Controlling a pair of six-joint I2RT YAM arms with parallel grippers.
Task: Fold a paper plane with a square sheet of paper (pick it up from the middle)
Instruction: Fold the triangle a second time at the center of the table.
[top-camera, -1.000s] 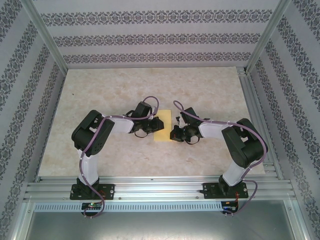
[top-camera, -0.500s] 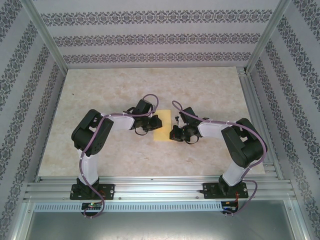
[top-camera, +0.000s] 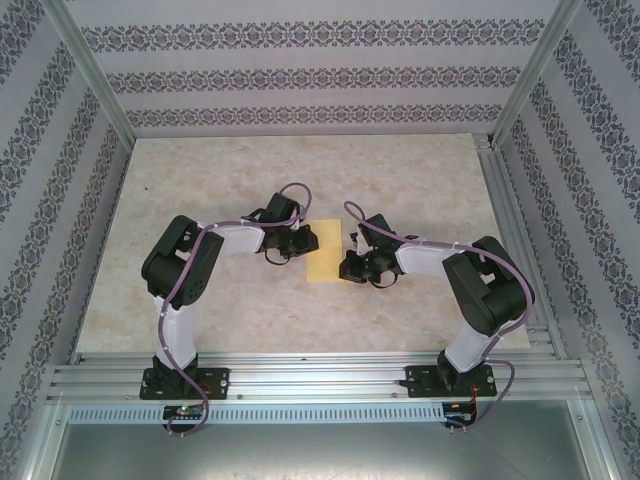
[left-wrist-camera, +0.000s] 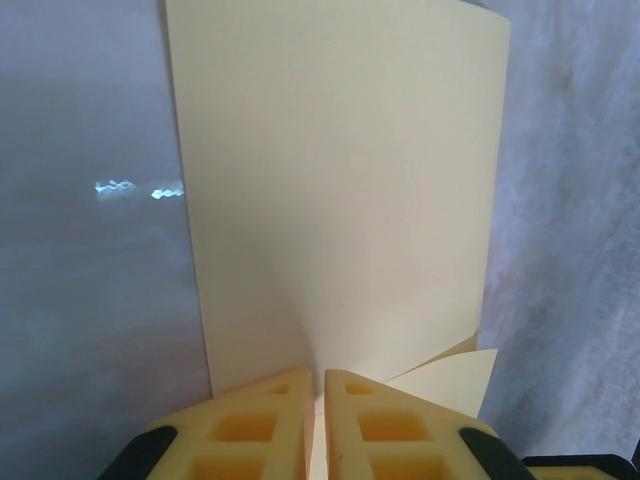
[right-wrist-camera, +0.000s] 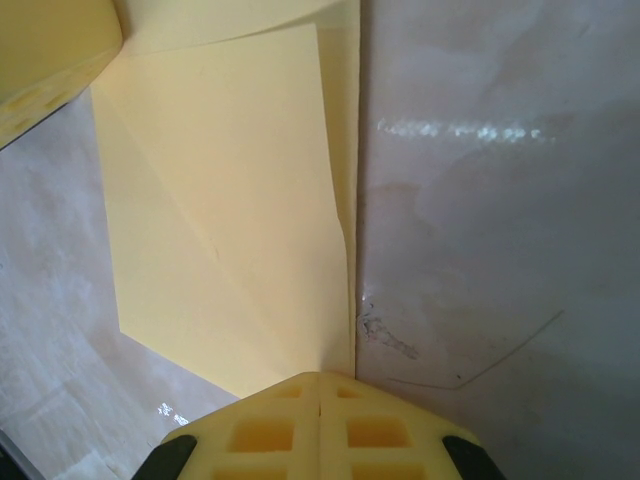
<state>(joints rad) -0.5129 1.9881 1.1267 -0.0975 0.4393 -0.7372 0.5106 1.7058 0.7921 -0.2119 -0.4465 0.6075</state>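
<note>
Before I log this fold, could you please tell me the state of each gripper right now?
Left gripper: slightly open on the sheet of paper.
Right gripper: shut at the paper's edge; grip cannot be told.

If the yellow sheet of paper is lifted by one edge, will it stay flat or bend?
Probably it bends: the yellow sheet of paper looks thin and curves near the left gripper. It seems very light, so a push would likely slide or buckle it on the glossy table.

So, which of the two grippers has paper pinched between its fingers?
Not the left gripper: it is slightly open, though the paper shows in the slit between its fingers. The right gripper is shut, perhaps with the paper's edge between its fingers.
</note>
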